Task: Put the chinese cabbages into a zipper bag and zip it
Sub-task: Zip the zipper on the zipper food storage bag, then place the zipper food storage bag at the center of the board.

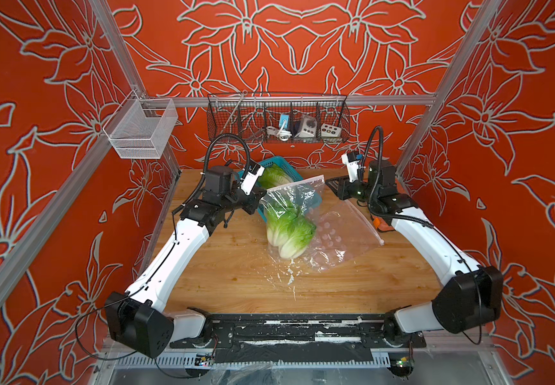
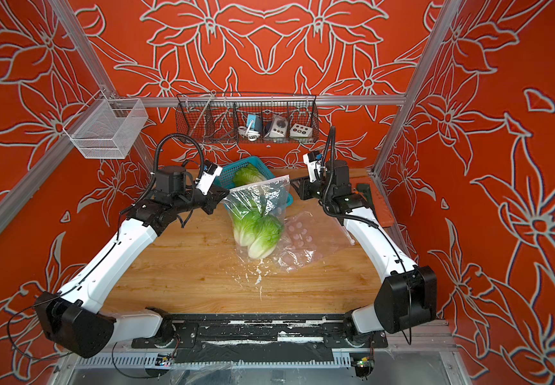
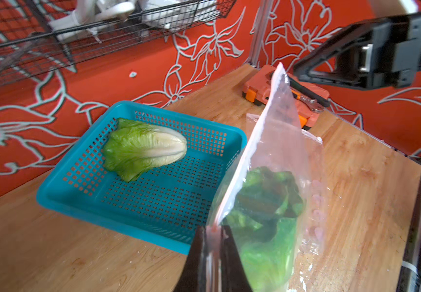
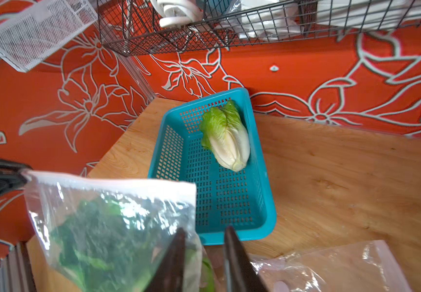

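The left end effector is clamped shut on one end of the zipper bag's zip strip. It holds the bag up just in front of the blue basket.

2 chinese cabbages are inside the bag, white bases down and resting on the counter. The 3rd cabbage lies alone in the basket, toward its back wall.

The right end effector has its jaws partly apart and grips nothing. It hovers beside the bag's free upper corner, on the basket's right.

The step in hand looks like taking the bag's free upper corner with the right arm.

- **Grip:** later, take the last head across its firm white ribs, not the crinkly leaves, which would likely tear or slip.
- **Bag mouth:** held by 1 corner only, the mouth looks slack and nearly flat, so the left pinch should stay firm. The mouth will probably need spreading before entry.
- **Insertion:** put the head in base first, alongside the other 2. Leaves caught in the zip strip would spoil the seal.

A spare bag lies flat beyond the basket's right front corner.
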You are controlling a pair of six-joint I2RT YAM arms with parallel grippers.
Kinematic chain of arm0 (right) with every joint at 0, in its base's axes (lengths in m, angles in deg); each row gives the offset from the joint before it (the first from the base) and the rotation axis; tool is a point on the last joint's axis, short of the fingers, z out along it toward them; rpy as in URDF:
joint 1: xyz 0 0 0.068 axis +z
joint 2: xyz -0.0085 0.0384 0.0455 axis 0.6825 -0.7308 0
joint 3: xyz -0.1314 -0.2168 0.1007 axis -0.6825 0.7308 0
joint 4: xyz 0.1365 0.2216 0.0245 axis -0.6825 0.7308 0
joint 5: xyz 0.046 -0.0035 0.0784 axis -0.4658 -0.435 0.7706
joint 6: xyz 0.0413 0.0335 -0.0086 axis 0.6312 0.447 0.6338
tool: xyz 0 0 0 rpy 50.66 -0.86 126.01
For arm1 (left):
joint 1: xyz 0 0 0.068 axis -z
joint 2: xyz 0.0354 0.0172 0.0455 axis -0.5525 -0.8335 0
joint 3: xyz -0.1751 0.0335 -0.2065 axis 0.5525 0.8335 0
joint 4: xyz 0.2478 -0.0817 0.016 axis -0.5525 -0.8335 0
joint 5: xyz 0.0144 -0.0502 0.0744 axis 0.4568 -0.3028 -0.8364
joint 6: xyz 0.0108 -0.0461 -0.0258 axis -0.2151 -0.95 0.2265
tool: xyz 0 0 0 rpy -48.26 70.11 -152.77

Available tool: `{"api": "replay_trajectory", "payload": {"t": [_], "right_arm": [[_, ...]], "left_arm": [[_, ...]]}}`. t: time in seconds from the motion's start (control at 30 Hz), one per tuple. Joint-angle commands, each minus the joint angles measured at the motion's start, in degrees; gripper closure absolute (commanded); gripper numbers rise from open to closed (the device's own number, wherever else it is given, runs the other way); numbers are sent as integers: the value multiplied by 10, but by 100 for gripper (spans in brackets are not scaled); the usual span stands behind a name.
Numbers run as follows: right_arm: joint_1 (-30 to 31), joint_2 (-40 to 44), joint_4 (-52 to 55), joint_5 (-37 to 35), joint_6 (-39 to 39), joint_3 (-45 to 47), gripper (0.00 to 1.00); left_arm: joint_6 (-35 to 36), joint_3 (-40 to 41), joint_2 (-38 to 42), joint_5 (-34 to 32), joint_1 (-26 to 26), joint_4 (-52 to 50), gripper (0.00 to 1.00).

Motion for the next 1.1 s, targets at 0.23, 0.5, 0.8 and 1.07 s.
{"api": "replay_trajectory", "payload": {"t": [0.23,0.5,0.8,1.07], "right_arm": [[50,52,-67,21,89,235,11],[130,-72,-103,91,131,202,16],[278,-104,-178,-70,407,174,49],[402,-234,-184,-196,536,33,50]], "left_arm": [[-168,57,-23,-87,-59,73,79],[-193,91,33,-110,-61,76,64],[-202,71,96,-100,-61,30,57],[-214,69,128,-81,-61,15,56]]}}
